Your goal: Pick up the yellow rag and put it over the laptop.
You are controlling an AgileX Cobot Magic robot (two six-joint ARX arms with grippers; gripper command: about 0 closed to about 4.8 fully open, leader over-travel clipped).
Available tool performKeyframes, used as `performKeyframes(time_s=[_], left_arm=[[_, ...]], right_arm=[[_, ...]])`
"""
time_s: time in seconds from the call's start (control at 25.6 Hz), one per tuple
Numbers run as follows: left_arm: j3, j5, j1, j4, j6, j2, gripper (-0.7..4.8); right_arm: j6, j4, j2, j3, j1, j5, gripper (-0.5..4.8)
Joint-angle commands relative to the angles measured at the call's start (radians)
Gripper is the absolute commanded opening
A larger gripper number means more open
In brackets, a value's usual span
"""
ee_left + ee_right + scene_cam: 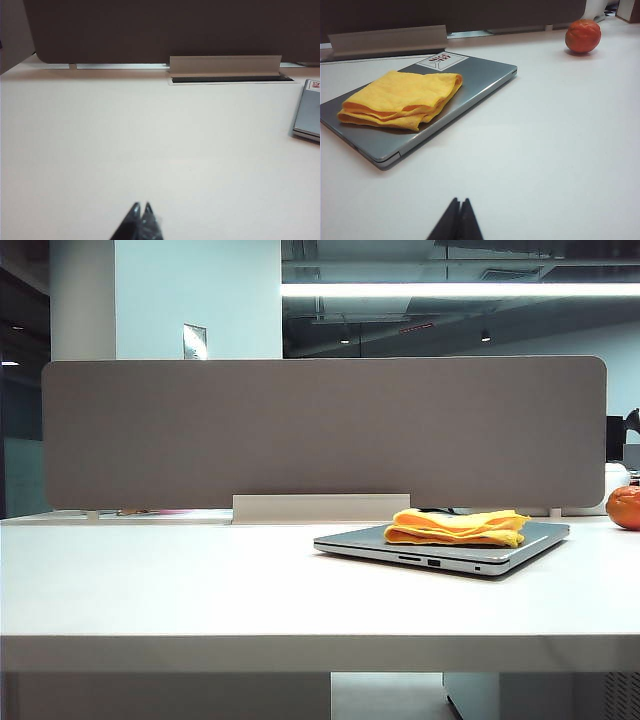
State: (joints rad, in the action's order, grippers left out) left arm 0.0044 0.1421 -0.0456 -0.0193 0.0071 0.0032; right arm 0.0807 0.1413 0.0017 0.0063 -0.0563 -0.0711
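The folded yellow rag (458,526) (402,99) lies flat on the closed lid of the silver-grey laptop (500,548) (480,75), right of the table's middle. Part of the laptop (308,111) shows in the left wrist view. My left gripper (141,205) is shut with nothing in it, hovering low over bare white tabletop well away from the laptop. My right gripper (459,201) is also shut and empty, over the table short of the laptop's near edge. Neither arm shows in the exterior view.
A round orange fruit (625,507) (583,36) sits at the far right of the white table (180,580). A grey partition (320,430) with a white cable-slot cover (310,508) (225,65) runs along the table's back edge.
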Motion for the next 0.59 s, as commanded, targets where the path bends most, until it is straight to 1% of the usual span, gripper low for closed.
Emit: performKeyframes(time_s=[0.04, 0.31, 0.47, 0.55, 0.59], left_arm=[[0.003, 0.004, 0.001, 0.012, 0.0, 0.001, -0.06], [0.003, 0.004, 0.005, 0.012, 0.0, 0.001, -0.06], [0.003, 0.0, 0.051, 0.012, 0.0, 0.001, -0.06], [0.003, 0.001, 0.098, 0.012, 0.0, 0.001, -0.06], [0.003, 0.001, 0.108, 0.012, 0.0, 0.001, -0.06]], right_arm=[[-0.003, -0.01, -0.002, -0.004, 0.0, -0.002, -0.01], [-0.003, -0.011, -0.002, -0.004, 0.0, -0.002, -0.01], [-0.003, -0.011, -0.002, -0.004, 0.0, -0.002, -0.01], [-0.003, -0.01, -0.002, -0.004, 0.0, -0.001, -0.01], [-0.003, -0.01, -0.002, -0.004, 0.0, -0.002, -0.01]])
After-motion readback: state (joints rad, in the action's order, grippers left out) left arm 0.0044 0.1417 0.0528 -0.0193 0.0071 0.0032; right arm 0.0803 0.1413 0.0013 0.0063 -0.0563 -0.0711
